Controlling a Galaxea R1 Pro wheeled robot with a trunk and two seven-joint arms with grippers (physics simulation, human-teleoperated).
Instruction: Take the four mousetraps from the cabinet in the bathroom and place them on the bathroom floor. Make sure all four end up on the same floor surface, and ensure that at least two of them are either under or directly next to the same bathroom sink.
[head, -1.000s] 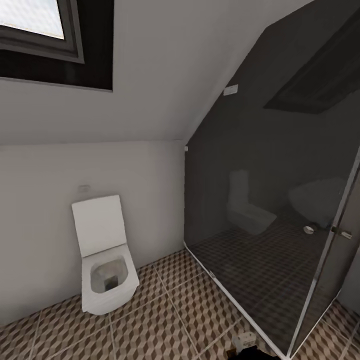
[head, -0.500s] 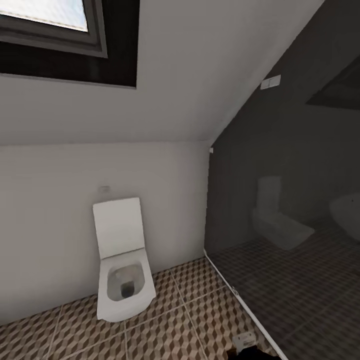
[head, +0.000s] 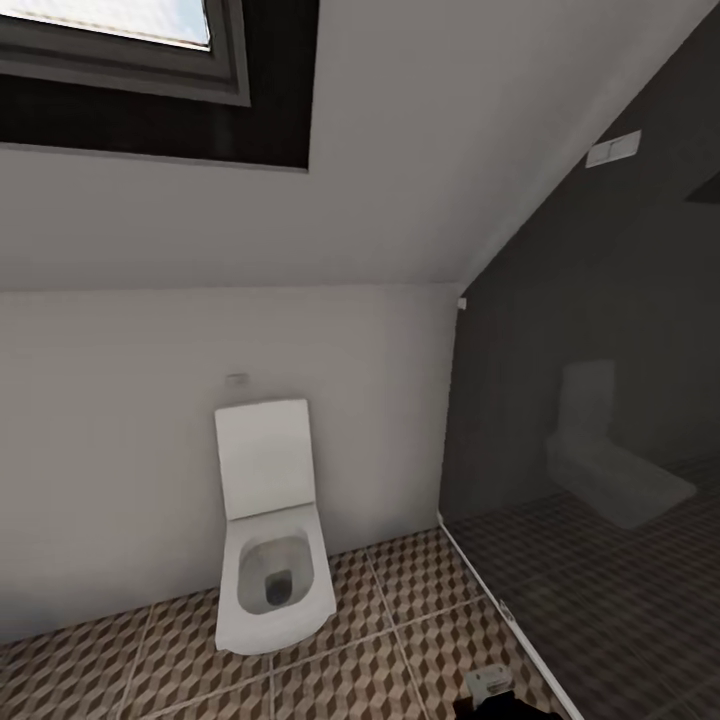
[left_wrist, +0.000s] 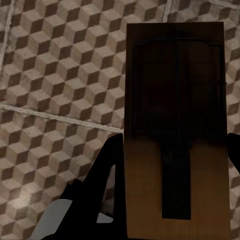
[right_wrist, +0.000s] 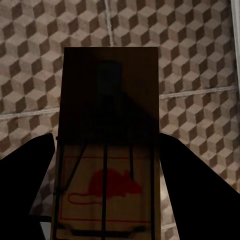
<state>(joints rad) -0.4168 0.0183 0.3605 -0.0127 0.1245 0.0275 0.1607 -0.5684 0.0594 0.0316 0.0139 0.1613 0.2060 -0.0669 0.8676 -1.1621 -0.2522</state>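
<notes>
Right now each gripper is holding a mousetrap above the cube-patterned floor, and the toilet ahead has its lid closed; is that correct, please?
Not quite: the toilet lid is raised, and the head view shows the open bowl. The rest stands: the left gripper holds a mousetrap and the right gripper holds another mousetrap, both over the cube-patterned floor, as the wrist views show.
</notes>
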